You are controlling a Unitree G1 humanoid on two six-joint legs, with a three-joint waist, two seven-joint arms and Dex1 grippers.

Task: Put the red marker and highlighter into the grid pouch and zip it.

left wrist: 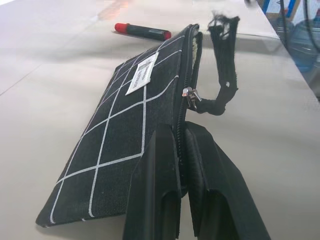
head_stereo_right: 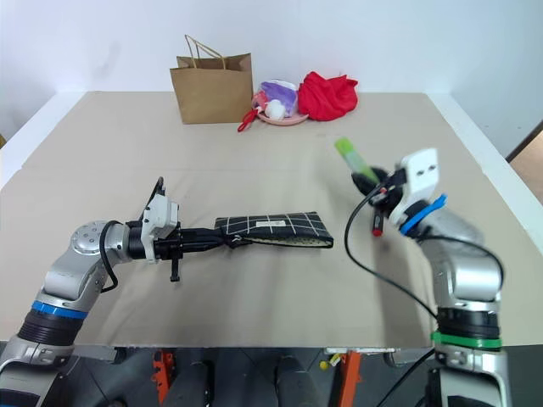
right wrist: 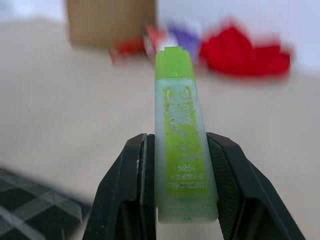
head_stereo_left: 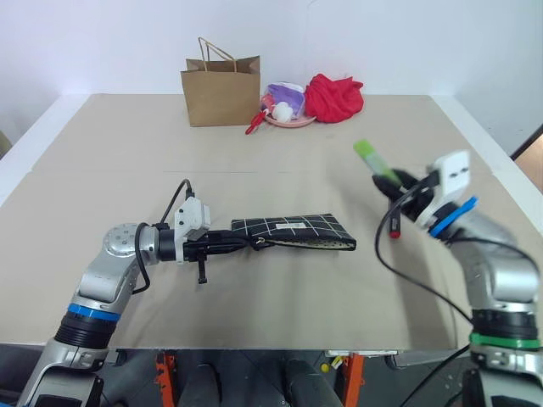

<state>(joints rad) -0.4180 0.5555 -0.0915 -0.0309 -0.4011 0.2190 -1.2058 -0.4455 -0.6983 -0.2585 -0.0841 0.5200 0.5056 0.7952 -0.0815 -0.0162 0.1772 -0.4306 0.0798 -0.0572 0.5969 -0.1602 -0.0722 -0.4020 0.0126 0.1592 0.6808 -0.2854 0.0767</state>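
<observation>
grid pouch [head_stereo_left: 297, 231]: held in left gripper (zipper open) | highlighter [head_stereo_left: 374, 159]: lifted | red marker [left wrist: 142, 31]: lying beyond pouch

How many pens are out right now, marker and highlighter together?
2: the highlighter clamped in the right gripper above the table, and the red marker lying on the table beyond the grid pouch.

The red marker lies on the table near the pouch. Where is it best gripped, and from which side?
Probably at mid-body, from above, closing across its slim width: the red marker lies flat on the table, apart from the grid pouch. The right claw, nearest it, is full with the highlighter.
</observation>
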